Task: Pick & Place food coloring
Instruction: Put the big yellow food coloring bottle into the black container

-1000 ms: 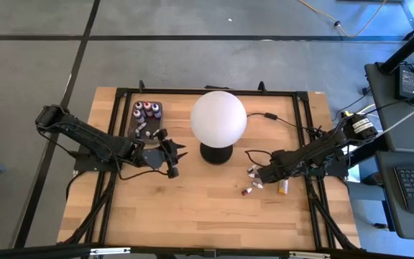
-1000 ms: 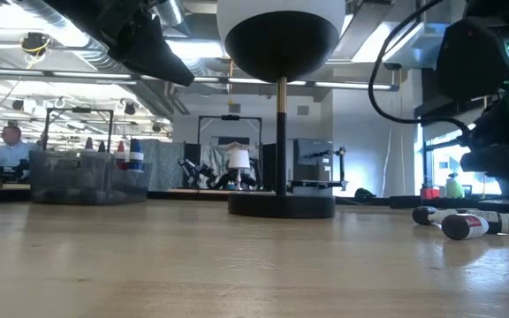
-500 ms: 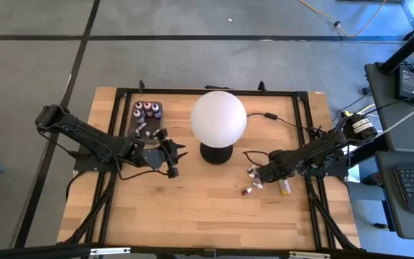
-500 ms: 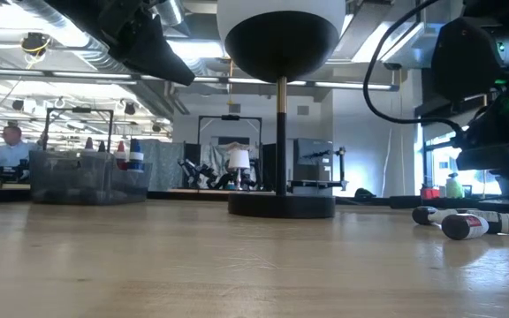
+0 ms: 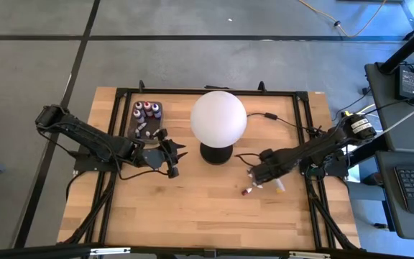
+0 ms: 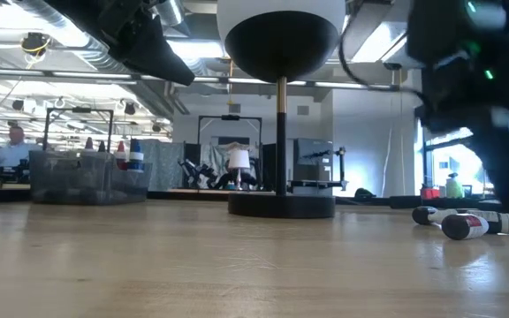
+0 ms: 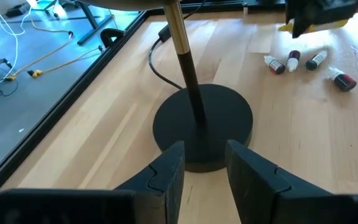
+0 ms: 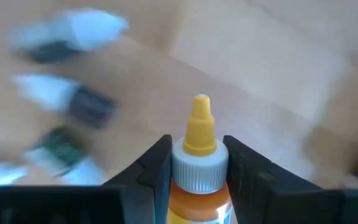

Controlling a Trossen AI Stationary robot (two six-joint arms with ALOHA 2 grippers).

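**Carrying the orange bottle across to the tray**

The right gripper (image 8: 195, 177) is clamped on the orange bottle (image 8: 196, 168), its two fingers (image 8: 157, 165) pressed against the white collar just under the yellow nozzle. In the high view this gripper (image 5: 259, 175) sits right of centre, beside the lamp base (image 5: 216, 153), with the bottle's pale end (image 5: 279, 185) trailing below the wrist. The grip looks centred, so no re-grasp seems called for.

The likely destination is the dark grey tray (image 5: 148, 115) in the upper left of the high view, where several small bottles (image 5: 147, 108) already stand. The white globe lamp (image 5: 218, 119) lies between, so the carry probably needs to pass along the lower side of the base, lifted enough to clear the loose dropper bottles (image 7: 304, 61) lying on the wood at centre right. A steady, level wrist should stop the bottle pivoting in the narrow pinch.

The left gripper (image 7: 204, 168) waits near the lamp base, its jaws a narrow gap apart and holding nothing; it sits close to the tray and may crowd the approach.
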